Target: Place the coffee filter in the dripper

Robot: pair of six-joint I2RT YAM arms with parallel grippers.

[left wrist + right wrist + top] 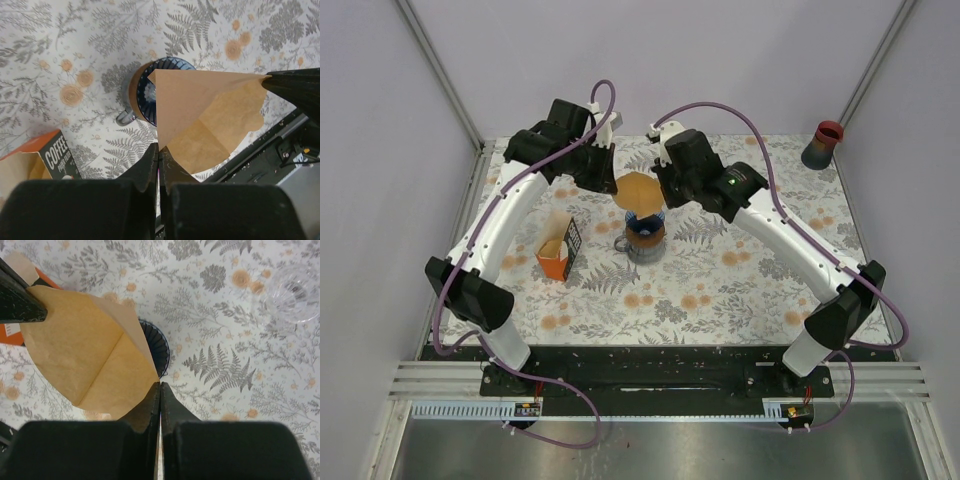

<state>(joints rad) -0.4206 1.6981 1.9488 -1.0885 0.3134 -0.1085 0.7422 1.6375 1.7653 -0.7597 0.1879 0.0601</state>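
My left claw [159,150] is pinched shut on one edge of the brown paper coffee filter [205,115], and my right claw [160,387] is pinched shut on the opposite edge, so the filter hangs spread between them. It is creased down the middle and partly opened. From above, it sits over the blue ribbed dripper [645,237], covering part of its mouth, held up rather than seated inside. The dripper stands on a glass mug on the fern-patterned table [740,280]. An orange box [47,162] marked COFFEE, its top open, lies near the dripper on my left side. A red-rimmed cup [823,144] stands well apart at the far right corner
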